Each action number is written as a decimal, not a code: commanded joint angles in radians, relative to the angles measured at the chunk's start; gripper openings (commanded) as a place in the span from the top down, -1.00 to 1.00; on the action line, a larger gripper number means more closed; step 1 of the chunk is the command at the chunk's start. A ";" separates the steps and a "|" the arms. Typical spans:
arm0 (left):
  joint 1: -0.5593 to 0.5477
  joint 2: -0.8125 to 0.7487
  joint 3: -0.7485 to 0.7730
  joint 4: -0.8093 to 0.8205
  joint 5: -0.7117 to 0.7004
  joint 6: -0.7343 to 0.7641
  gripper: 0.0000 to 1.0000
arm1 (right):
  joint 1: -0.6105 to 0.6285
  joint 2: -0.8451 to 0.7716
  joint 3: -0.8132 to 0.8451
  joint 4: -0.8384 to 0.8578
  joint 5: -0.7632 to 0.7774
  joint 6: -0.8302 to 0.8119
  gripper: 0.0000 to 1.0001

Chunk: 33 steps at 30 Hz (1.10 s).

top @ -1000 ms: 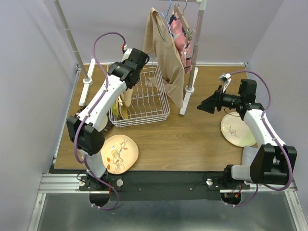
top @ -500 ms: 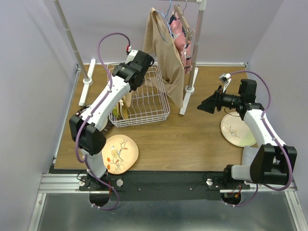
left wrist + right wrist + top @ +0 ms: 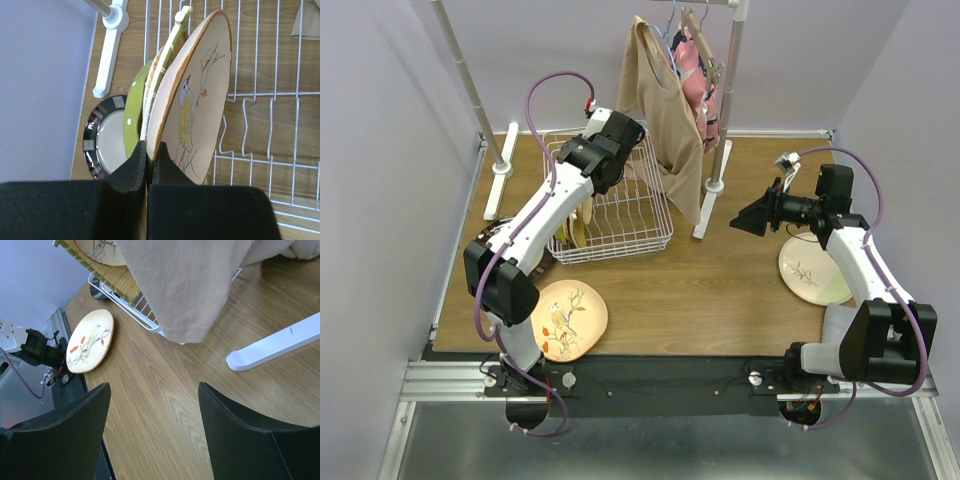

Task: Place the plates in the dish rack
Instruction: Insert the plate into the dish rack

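The shut left tool point(image 3: 148, 150) grips the rim of the round peach bird-painted plate point(image 3: 195, 100) leaning in the white wire dish rack point(image 3: 260, 93); the right tool point(image 3: 153, 387) hangs open, empty.

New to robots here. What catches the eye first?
A white wire dish rack sits at the far left of the table, several plates standing on edge in its left end. A tan top hangs above its right edge, and a bird-painted plate lies flat at the near left.
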 commanded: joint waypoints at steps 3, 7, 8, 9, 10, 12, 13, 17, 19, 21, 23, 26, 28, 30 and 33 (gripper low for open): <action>-0.001 -0.026 -0.063 -0.031 -0.179 -0.005 1.00 | -0.003 -0.002 -0.008 0.003 0.014 -0.007 -0.58; -0.007 -0.026 -0.075 -0.030 -0.198 -0.009 1.00 | -0.003 -0.005 -0.006 0.003 0.014 -0.005 -0.58; -0.009 -0.024 -0.079 -0.030 -0.200 -0.011 1.00 | -0.003 -0.005 -0.006 0.003 0.014 -0.006 -0.58; -0.009 -0.027 -0.081 -0.030 -0.202 -0.011 1.00 | -0.003 -0.005 -0.006 0.003 0.014 -0.005 -0.58; -0.009 -0.029 -0.081 -0.032 -0.211 -0.011 1.00 | -0.003 -0.004 -0.006 0.003 0.014 -0.005 -0.58; -0.013 -0.036 -0.075 -0.030 -0.218 -0.009 1.00 | -0.003 -0.004 -0.006 0.003 0.014 -0.007 -0.58; -0.014 -0.041 -0.070 -0.030 -0.225 -0.009 1.00 | -0.003 -0.004 -0.006 0.003 0.014 -0.005 -0.58; -0.015 -0.055 -0.060 -0.032 -0.235 -0.006 1.00 | -0.003 -0.002 -0.006 0.003 0.014 -0.006 -0.58; -0.017 -0.061 -0.063 -0.030 -0.231 -0.014 1.00 | -0.003 -0.004 -0.006 0.003 0.016 -0.006 -0.58; -0.020 -0.064 -0.066 -0.030 -0.232 -0.020 1.00 | -0.003 -0.004 -0.006 0.002 0.016 -0.006 -0.58; -0.021 -0.064 -0.066 -0.032 -0.235 -0.023 1.00 | -0.003 -0.004 -0.006 0.003 0.016 -0.005 -0.58; -0.024 -0.073 -0.063 -0.032 -0.237 -0.029 1.00 | -0.003 -0.004 -0.008 0.003 0.016 -0.005 -0.58; -0.027 -0.078 -0.063 -0.031 -0.241 -0.029 1.00 | -0.003 -0.004 -0.006 0.003 0.016 -0.006 -0.58; -0.032 -0.082 -0.072 -0.030 -0.245 -0.037 1.00 | -0.003 -0.004 -0.006 0.003 0.016 -0.006 -0.58; -0.040 -0.088 -0.086 -0.032 -0.257 -0.052 1.00 | -0.003 -0.005 -0.006 0.003 0.017 -0.005 -0.58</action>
